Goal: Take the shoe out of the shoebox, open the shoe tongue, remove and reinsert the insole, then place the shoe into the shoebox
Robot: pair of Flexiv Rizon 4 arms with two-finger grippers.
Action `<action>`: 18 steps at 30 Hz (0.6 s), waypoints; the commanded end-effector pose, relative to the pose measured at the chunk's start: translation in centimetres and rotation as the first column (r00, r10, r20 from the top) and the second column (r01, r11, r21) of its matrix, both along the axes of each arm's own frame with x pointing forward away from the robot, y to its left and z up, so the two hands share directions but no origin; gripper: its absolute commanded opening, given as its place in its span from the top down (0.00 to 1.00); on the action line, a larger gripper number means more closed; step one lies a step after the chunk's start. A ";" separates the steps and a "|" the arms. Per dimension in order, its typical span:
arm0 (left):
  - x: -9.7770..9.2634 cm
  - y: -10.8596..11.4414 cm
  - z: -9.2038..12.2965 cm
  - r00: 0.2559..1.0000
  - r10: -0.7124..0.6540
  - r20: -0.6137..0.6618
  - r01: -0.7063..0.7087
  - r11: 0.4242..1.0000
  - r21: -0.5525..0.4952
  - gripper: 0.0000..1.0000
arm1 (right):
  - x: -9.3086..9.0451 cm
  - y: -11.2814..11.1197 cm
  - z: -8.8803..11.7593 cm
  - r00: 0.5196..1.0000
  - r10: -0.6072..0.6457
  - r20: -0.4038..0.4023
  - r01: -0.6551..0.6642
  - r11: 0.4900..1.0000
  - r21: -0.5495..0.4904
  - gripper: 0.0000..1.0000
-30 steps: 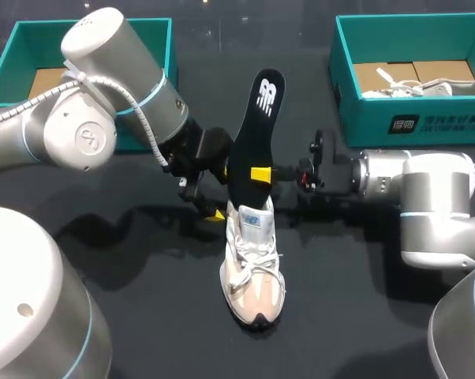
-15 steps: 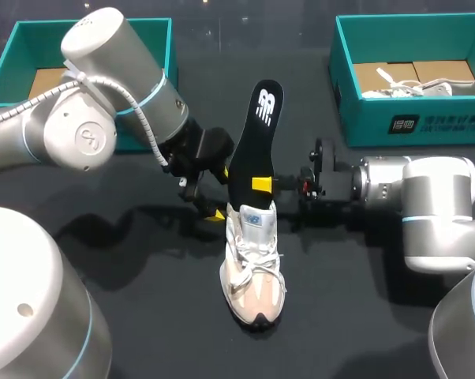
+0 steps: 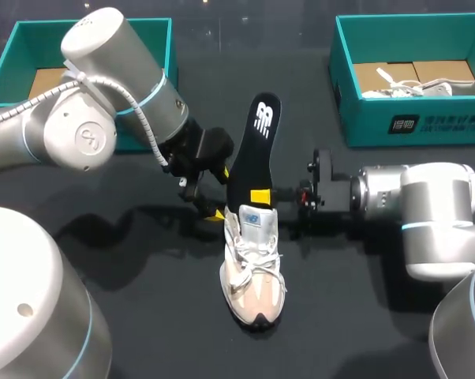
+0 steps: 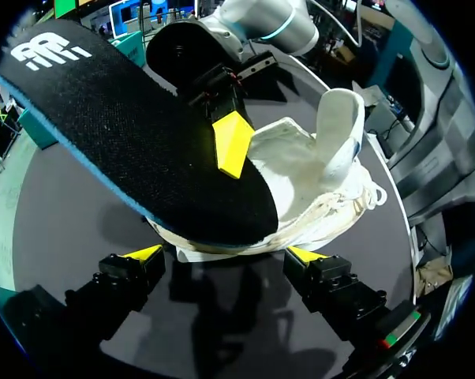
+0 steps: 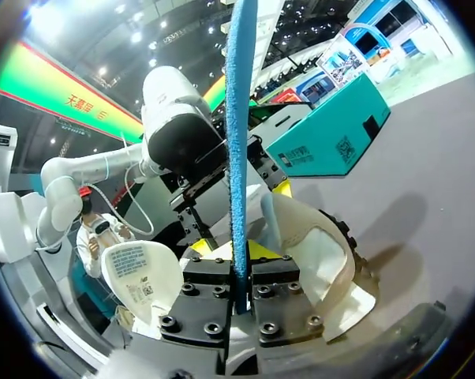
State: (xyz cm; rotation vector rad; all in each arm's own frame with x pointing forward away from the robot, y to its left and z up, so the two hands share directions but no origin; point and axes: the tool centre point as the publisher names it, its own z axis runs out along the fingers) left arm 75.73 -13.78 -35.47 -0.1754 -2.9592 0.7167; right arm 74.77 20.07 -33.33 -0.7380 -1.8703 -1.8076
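Presently, stock on the black table (image 3: 143, 316):

shoe (image 3: 253, 268): 1, white and beige with a dark toe cap, laced. It rests on its sole mid-table, toe toward the robot, outside both boxes.

tongue (image 4: 337, 126): standing up, clear of the opening.

insole (image 3: 252, 150): 1, with a black top, a blue edge and a white mark at the upper end. It stands nearly upright, leaning a little. Its lower end is at the shoe's opening behind the tongue (how far in cannot be told).

right gripper (image 3: 259, 196): clamped on the insole low down, with 1 yellow tip on the black face. In the right wrist view the blue edge runs between the 2 fingers. The right arm (image 3: 427, 205) lies level, coming in from the right side.

left gripper (image 4: 226, 254): fingers parted wide, closed on nothing. The shoe's heel end lies just ahead of the 2 yellow tips; contact cannot be told. The left arm (image 3: 103, 103) comes in from the left.

left shoebox (image 3: 44, 43): teal, at the far left, with brown card inside.

right shoebox (image 3: 443, 122): teal, at the far right, holding brown card and a second shoe (image 3: 427, 88), white.
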 end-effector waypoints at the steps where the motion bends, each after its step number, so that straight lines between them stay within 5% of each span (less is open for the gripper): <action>1: 0.0 0.0 -0.1 1.000 -0.001 -0.001 0.001 1.000 0.000 0.00 | -1.1 0.5 -1.2 1.000 0.002 -0.018 -0.003 1.000 -0.021 1.00; 18: 0.0 0.0 -0.1 1.000 -0.001 -0.001 0.001 1.000 0.000 0.00 | -2.3 0.7 -1.6 0.999 0.014 -0.047 -0.013 1.000 0.015 1.00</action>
